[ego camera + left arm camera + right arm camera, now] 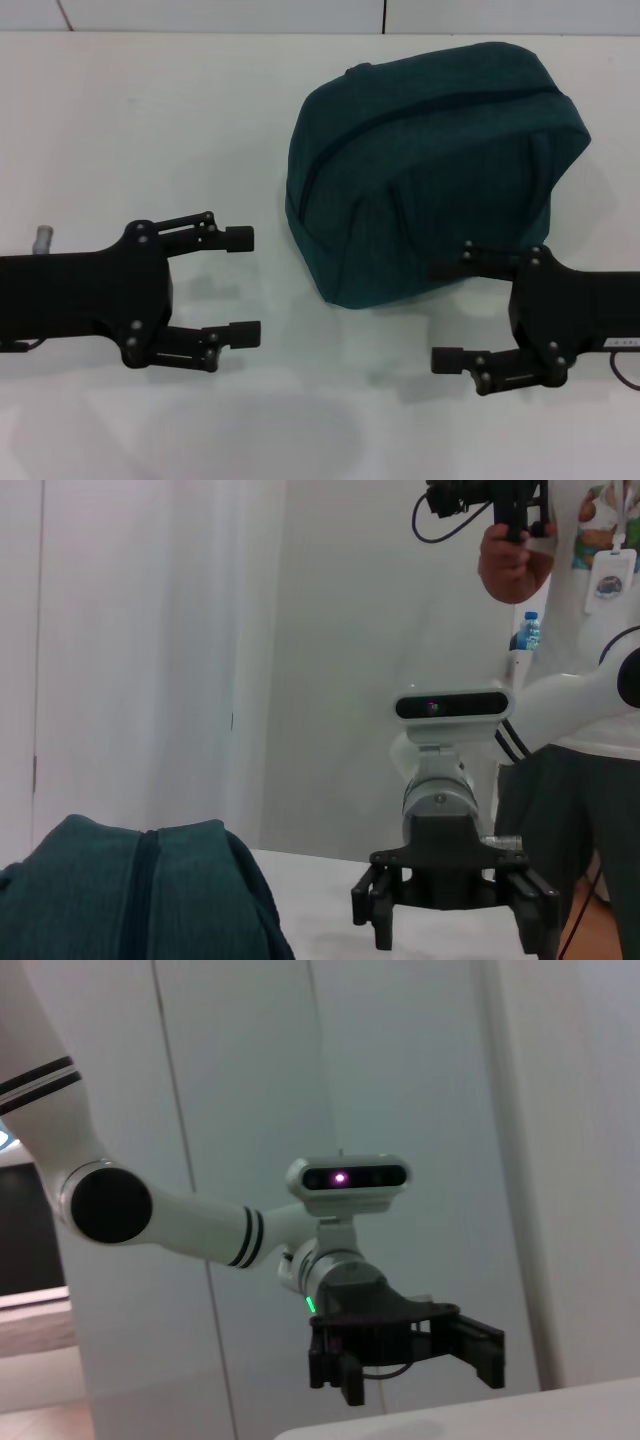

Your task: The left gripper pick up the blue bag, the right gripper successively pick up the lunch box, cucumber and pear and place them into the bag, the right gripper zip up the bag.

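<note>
White bench [150, 120], blue bag [430, 160] zipped, left end effector [243, 284] spread wide beside it, right end effector [446, 315] spread, upper finger overlapping the bag's near edge

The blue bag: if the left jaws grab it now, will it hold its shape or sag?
The blue bag is soft fabric with creases, so it will probably sag where pinched. It bulges full with its zipper closed, so it may lift heavier than it looks. The left gripper and right gripper both wait open.

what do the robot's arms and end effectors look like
Both end effectors, left and right, are black two-fingered claws with small screws at the joints. Behind each sits a silver wrist and white arm carrying a white camera bar; the left shows a green light.
</note>
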Robot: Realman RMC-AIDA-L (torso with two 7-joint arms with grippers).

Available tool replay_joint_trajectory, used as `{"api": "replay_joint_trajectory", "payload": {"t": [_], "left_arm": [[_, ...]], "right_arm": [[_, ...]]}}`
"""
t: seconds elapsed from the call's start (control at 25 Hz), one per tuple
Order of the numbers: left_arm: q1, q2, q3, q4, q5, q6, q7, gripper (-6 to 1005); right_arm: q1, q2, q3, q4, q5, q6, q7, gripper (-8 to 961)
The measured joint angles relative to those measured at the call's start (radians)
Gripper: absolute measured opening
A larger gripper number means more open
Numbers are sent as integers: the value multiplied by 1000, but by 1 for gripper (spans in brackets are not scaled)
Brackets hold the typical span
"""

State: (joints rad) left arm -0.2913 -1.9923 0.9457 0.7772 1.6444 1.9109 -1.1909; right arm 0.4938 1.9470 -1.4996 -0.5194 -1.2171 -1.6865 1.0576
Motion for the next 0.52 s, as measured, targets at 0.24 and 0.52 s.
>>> {"api": "replay_joint_trajectory", "payload": {"t": [0.24,0.52], "left_arm": [[-8,4,-1,-3,-1,0,-5,887],[-9,4,-24,-4,4,1,-4,887]], "right_arm": [[7,4,-2,-47,-22,29,30,850],[19,15,0,-51,-42,44,32,850]]}}
